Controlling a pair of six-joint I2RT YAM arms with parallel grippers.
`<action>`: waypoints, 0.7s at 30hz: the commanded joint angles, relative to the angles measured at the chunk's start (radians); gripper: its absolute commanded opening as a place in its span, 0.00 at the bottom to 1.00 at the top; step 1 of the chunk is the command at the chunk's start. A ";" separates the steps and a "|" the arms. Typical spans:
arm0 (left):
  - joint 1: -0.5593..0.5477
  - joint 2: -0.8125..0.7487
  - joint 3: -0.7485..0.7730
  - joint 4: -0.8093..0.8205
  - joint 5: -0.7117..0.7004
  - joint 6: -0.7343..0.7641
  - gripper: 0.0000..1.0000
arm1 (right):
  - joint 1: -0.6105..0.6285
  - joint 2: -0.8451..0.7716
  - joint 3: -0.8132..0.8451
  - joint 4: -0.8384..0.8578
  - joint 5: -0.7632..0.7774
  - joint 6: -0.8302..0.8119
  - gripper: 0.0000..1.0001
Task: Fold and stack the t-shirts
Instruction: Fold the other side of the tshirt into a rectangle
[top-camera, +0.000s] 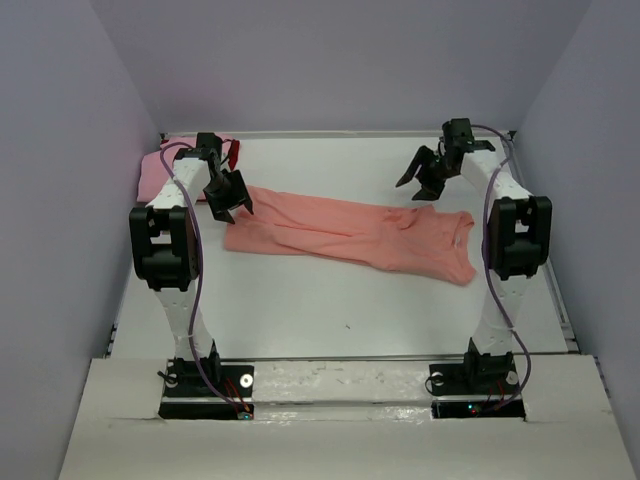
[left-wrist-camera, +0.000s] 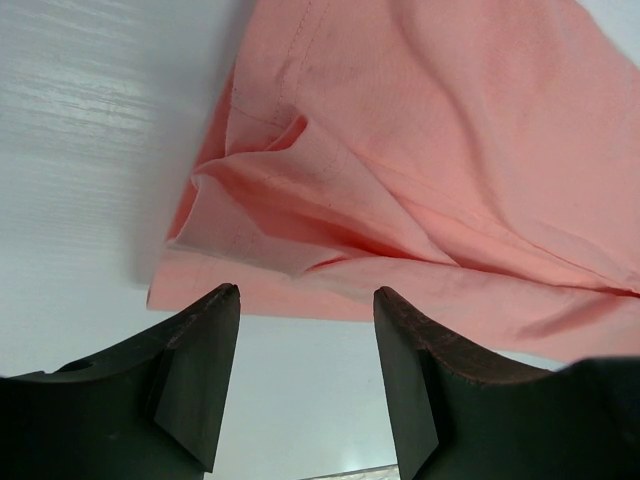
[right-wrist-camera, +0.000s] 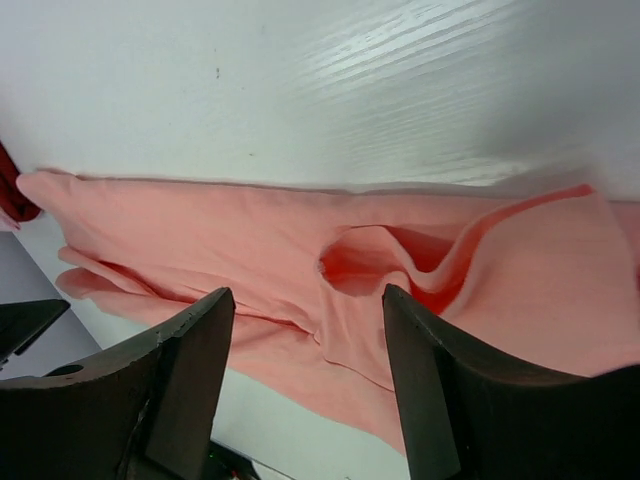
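A salmon-orange t-shirt (top-camera: 350, 232) lies folded lengthwise across the middle of the white table (top-camera: 330, 310), collar end at the right. The left wrist view shows its rumpled left end (left-wrist-camera: 420, 180); the right wrist view shows its collar area (right-wrist-camera: 400, 270) with a raised fold. A lighter pink shirt (top-camera: 155, 172) sits at the back left corner with a bit of dark red cloth (top-camera: 233, 153) beside it. My left gripper (top-camera: 232, 207) hovers open over the shirt's left end. Above the shirt's right end, the right gripper (top-camera: 418, 180) is open too. Neither holds anything.
Lilac walls close in the table on the left, back and right. The arm bases (top-camera: 340, 385) are bolted at the near edge. A dark red corner (right-wrist-camera: 12, 195) shows at the left edge of the right wrist view.
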 joint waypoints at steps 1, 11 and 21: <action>0.006 -0.021 0.007 -0.009 0.028 0.021 0.66 | -0.073 -0.093 -0.049 0.009 0.029 -0.058 0.66; 0.004 -0.018 0.012 -0.002 0.049 0.025 0.66 | -0.154 -0.168 -0.203 0.098 -0.023 -0.166 0.58; 0.004 -0.021 0.018 -0.011 0.043 0.030 0.66 | -0.154 -0.116 -0.221 0.127 -0.038 -0.162 0.51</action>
